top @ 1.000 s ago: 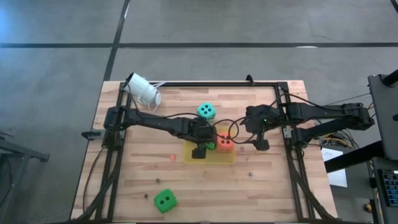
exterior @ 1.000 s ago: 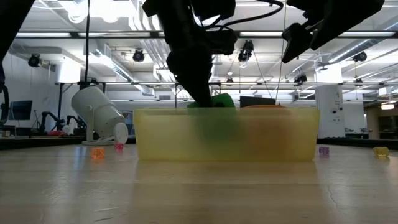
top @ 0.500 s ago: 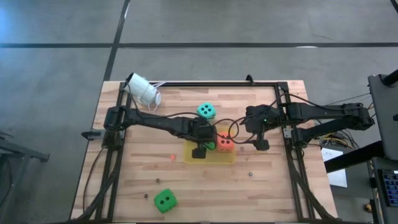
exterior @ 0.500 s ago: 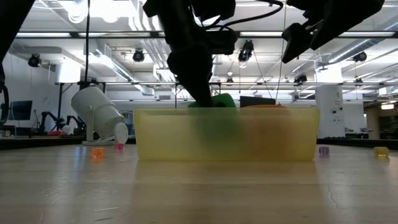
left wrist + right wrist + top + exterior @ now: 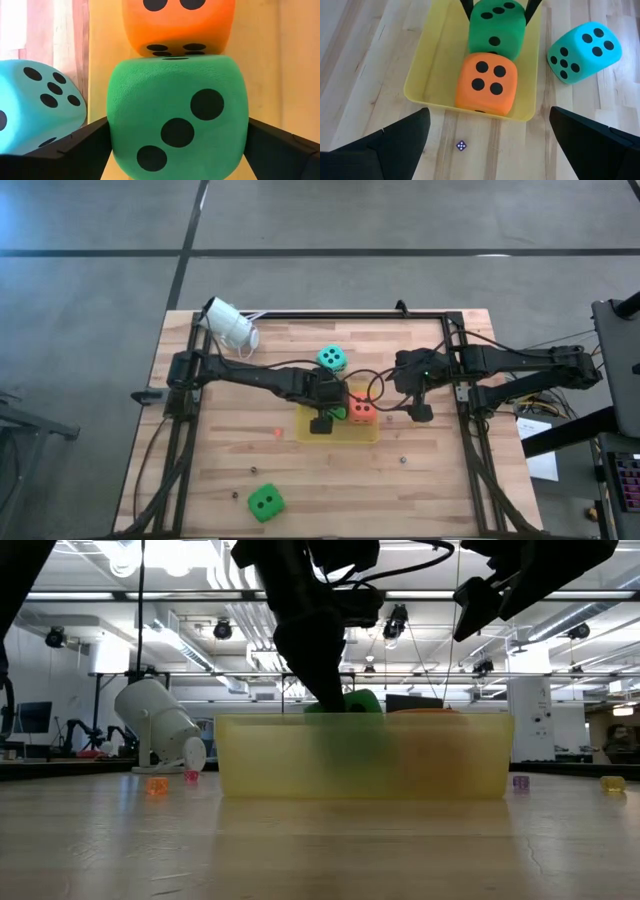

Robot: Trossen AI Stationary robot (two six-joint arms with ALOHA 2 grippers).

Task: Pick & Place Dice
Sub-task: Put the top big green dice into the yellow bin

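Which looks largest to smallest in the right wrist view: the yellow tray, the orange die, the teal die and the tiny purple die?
1. yellow tray
2. orange die and teal die: they look about alike, so no ranking between them
3. tiny purple die, by far the smallest

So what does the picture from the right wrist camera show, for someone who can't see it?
A yellow tray on a wooden table holds an orange die showing four dots, with a green die touching it on the far side. A teal die sits outside the tray, and a tiny purple die lies just in front of the tray.
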